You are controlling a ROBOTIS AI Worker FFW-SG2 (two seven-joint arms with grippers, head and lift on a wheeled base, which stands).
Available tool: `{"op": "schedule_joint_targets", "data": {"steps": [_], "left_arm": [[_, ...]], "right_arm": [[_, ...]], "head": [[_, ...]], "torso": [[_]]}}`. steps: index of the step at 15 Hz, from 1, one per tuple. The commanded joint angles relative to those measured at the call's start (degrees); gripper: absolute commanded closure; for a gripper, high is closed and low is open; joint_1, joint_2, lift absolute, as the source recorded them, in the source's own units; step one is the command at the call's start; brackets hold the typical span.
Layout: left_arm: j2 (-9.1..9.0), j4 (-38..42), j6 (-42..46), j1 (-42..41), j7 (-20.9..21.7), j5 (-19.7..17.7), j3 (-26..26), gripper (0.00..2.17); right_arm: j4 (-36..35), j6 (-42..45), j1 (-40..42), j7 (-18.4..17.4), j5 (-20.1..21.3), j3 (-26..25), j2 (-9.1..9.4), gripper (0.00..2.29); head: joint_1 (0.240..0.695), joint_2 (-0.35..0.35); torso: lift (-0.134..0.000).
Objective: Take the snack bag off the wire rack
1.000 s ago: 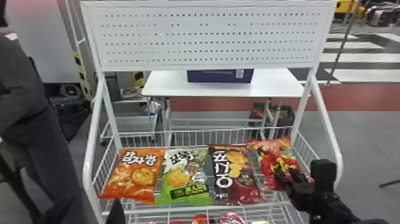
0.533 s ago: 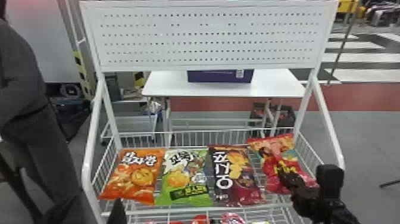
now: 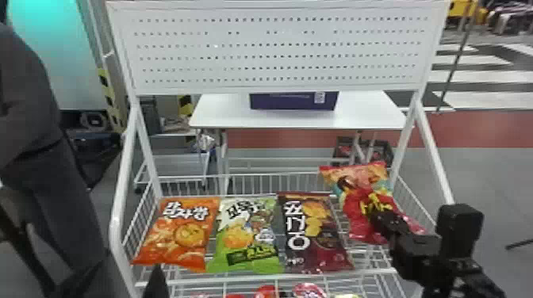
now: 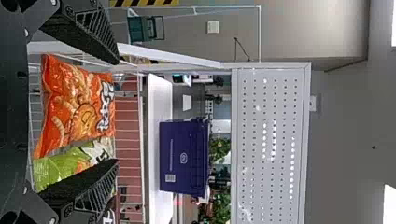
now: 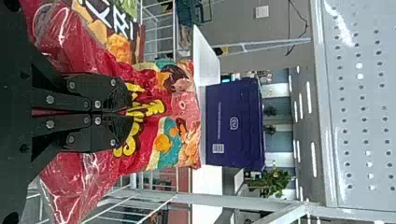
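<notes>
In the head view my right gripper (image 3: 374,216) is at the red snack bag (image 3: 355,198), at the right end of the wire rack (image 3: 254,277). The right wrist view has my right gripper (image 5: 128,113) shut on the middle of the red bag (image 5: 180,105), its front pinched into folds. The bag's top edge stands raised against the rack's back rail. The tip of my left gripper (image 3: 157,283) is at the bottom edge, left of centre. In the left wrist view, my left gripper (image 4: 117,112) is open, with an orange bag (image 4: 74,107) beyond its fingers.
An orange bag (image 3: 182,234), a green bag (image 3: 248,237) and a dark maroon bag (image 3: 313,234) lie side by side on the rack. A perforated panel (image 3: 277,51) stands above. Behind are a white table (image 3: 226,113) and a purple box (image 3: 293,102).
The red bag has come up and away from the rack's bottom with my right gripper, its top edge now above the back rail. The other bags have stayed put.
</notes>
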State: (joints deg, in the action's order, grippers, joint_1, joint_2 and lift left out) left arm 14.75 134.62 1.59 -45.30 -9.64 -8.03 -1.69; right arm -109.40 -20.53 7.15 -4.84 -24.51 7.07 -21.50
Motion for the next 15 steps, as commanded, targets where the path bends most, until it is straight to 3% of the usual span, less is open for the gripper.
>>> {"op": "schedule_joint_targets", "data": {"steps": [1,5,7,10,15], "left_arm": [[0.01,0.6,0.2,-0.5,0.1,0.1,0.0,0.14],[0.10,0.7,0.9,-1.1,0.1,0.1,0.0,0.14],[0.10,0.8,1.8,-1.5,0.0,0.1,0.2,0.14],[0.10,1.1,2.7,-1.8,0.0,0.1,0.2,0.14],[0.19,1.3,3.0,-2.1,0.0,0.1,0.2,0.14]], "right_arm": [[-1.4,-0.9,0.9,0.0,-0.2,-0.3,-0.12,1.93],[-7.1,-0.7,4.2,0.0,-2.1,-1.4,-0.21,1.93],[-11.7,0.5,7.9,0.0,-2.6,-2.0,-1.18,1.93],[-17.1,6.3,15.1,0.0,-2.3,-3.1,-3.02,1.93],[-22.3,16.2,28.9,-1.1,-2.4,-8.4,-4.52,1.93]], "head": [[0.499,0.000],[0.499,0.000],[0.499,0.000],[0.499,0.000],[0.499,0.000]], "torso": [[0.000],[0.000],[0.000],[0.000],[0.000]]}}
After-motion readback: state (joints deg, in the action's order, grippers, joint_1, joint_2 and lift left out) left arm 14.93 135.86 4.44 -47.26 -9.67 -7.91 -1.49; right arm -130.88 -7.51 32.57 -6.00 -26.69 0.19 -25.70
